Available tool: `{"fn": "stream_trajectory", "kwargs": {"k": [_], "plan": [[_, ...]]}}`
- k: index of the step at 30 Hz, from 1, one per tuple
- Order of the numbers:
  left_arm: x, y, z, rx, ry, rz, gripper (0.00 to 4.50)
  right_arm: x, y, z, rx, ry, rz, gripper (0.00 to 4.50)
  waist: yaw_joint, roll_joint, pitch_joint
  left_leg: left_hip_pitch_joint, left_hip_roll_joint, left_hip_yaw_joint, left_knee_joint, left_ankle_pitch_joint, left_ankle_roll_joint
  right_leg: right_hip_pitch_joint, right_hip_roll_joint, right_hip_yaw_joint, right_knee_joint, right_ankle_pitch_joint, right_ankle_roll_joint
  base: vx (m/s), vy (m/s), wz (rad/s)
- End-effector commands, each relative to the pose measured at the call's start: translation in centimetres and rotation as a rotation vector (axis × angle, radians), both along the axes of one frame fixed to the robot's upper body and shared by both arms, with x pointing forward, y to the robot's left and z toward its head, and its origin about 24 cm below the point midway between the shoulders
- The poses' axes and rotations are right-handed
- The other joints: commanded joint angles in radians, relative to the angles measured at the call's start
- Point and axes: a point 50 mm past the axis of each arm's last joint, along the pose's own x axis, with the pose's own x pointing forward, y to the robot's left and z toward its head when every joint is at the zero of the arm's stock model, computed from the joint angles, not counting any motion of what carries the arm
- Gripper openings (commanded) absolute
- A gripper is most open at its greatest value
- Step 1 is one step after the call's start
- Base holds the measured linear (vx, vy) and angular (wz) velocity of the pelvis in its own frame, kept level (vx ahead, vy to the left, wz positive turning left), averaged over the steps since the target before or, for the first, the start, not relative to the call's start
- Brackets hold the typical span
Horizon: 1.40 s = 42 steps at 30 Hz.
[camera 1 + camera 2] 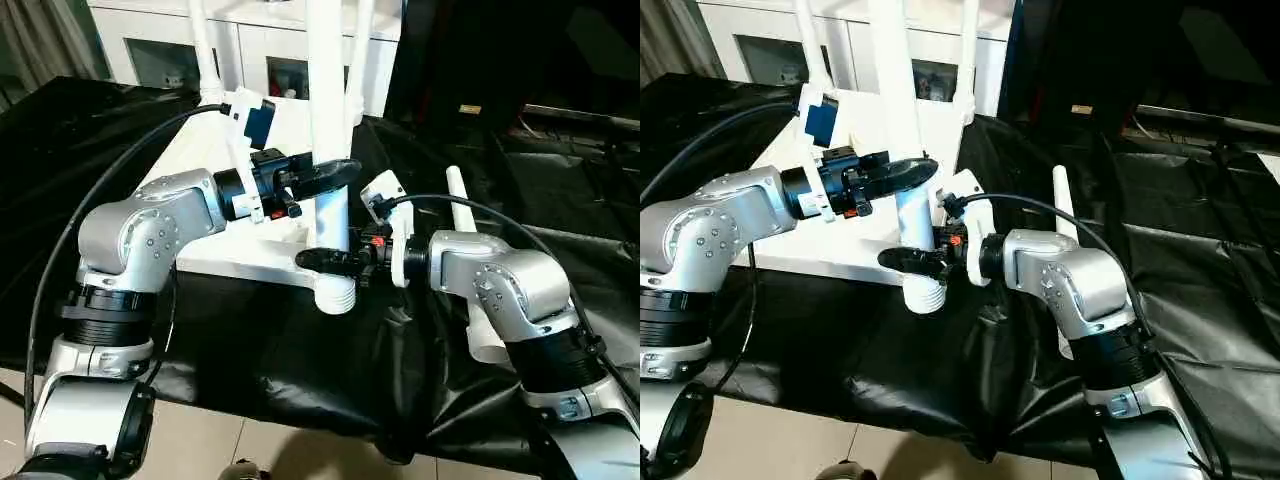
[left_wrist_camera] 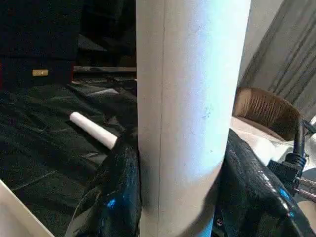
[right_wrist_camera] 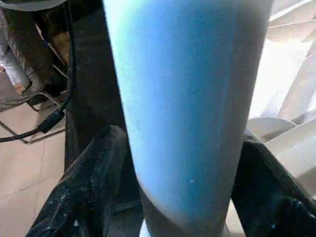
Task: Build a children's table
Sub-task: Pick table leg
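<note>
From my seat at the controls I saw both arms at one upright white leg at the near corner of the tabletop, which lay upside down on the black sheet that covered the work surface. The left gripper clasped the leg higher up, its two black fingers pressed against either side of the tube in the left wrist view. The right gripper stood open around the same leg lower down, just above its ribbed lower end, and in the right wrist view its fingers flanked the tube on both sides. That ribbed end stood at the tabletop's near corner, at the edge of the slab; I could not tell whether it sat inside a corner socket or merely beside one, because the grippers and the leg hid the spot. Two more legs already rose upright from the far side of the tabletop, one at each far corner, so those corners each carried a leg. A fourth leg lay loose on the black sheet to the right, behind my right forearm, well apart from the tabletop. Behind the table stood a white cabinet with glass doors.
</note>
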Motion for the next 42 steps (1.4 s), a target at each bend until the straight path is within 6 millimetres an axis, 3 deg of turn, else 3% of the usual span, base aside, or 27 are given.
{"fn": "stream_trajectory", "kwargs": {"k": [1,4,5,8,9,14,22,33,36,42], "plan": [[0.13,-0.28,1.04,0.001,-0.042,-0.010,1.79,0.01,0.01,-0.30,-0.018,0.012,-0.008,3.03,0.002,0.022,-0.083,0.016,0.039,-0.016,-0.062,-0.099,-0.058,0.057,-0.074,0.043,-0.061,0.113,-0.239,0.000,0.000,0.00],[0.15,-0.28,1.03,0.002,-0.043,-0.011,1.79,0.05,0.03,-0.30,-0.015,0.012,-0.010,3.03,0.002,0.023,-0.083,0.017,0.040,-0.016,-0.062,-0.101,-0.058,0.056,-0.074,0.043,-0.060,0.112,-0.238,0.000,0.000,0.00],[0.15,-0.28,1.03,0.002,-0.043,-0.011,1.79,0.05,0.03,-0.30,-0.015,0.012,-0.010,2.78,0.002,0.023,-0.084,0.016,0.040,-0.016,-0.062,-0.100,-0.059,0.056,-0.074,0.043,-0.060,0.115,-0.238,0.000,0.000,0.00],[0.16,-0.26,1.04,0.001,-0.043,-0.010,1.79,0.08,0.03,-0.33,-0.017,0.016,-0.013,2.68,0.002,0.022,-0.083,0.016,0.040,-0.016,-0.062,-0.098,-0.059,0.056,-0.074,0.044,-0.061,0.114,-0.238,0.000,0.000,0.00],[0.15,-0.25,1.05,0.001,-0.044,-0.010,1.79,0.08,0.03,-0.36,-0.018,0.017,-0.014,2.41,0.002,0.022,-0.083,0.016,0.040,-0.016,-0.063,-0.100,-0.059,0.056,-0.074,0.043,-0.061,0.112,-0.237,0.000,0.000,0.00],[0.20,-0.22,1.08,0.002,-0.046,-0.008,1.79,0.10,0.04,-0.42,-0.022,0.020,-0.018,2.05,0.002,0.024,-0.084,0.016,0.039,-0.016,-0.062,-0.097,-0.057,0.056,-0.073,0.043,-0.060,0.119,-0.238,0.000,0.000,0.00],[0.25,-0.19,1.15,0.000,-0.047,-0.008,1.79,0.24,0.02,-0.47,-0.025,0.023,-0.030,1.88,0.002,0.024,-0.084,0.016,0.039,-0.017,-0.062,-0.097,-0.059,0.057,-0.073,0.043,-0.059,0.124,-0.238,0.000,0.000,0.00],[0.18,-0.03,1.28,-0.013,-0.052,-0.007,1.79,0.54,-0.05,-0.56,-0.032,0.008,-0.054,1.88,0.002,0.024,-0.084,0.017,0.040,-0.017,-0.062,-0.098,-0.060,0.056,-0.074,0.043,-0.059,0.126,-0.239,0.000,0.000,0.00],[0.22,0.02,1.29,-0.012,-0.053,-0.006,1.79,0.69,-0.05,-0.68,-0.039,0.010,-0.070,2.58,0.001,0.024,-0.084,0.017,0.040,-0.017,-0.063,-0.102,-0.061,0.055,-0.074,0.043,-0.059,0.119,-0.240,0.000,0.000,0.00],[0.19,0.04,1.27,-0.011,-0.053,-0.011,1.79,0.93,-0.18,-0.74,-0.052,0.009,-0.091,2.88,0.002,0.022,-0.084,0.016,0.039,-0.016,-0.062,-0.092,-0.061,0.056,-0.074,0.043,-0.059,0.127,-0.237,0.000,0.000,0.00]]}}
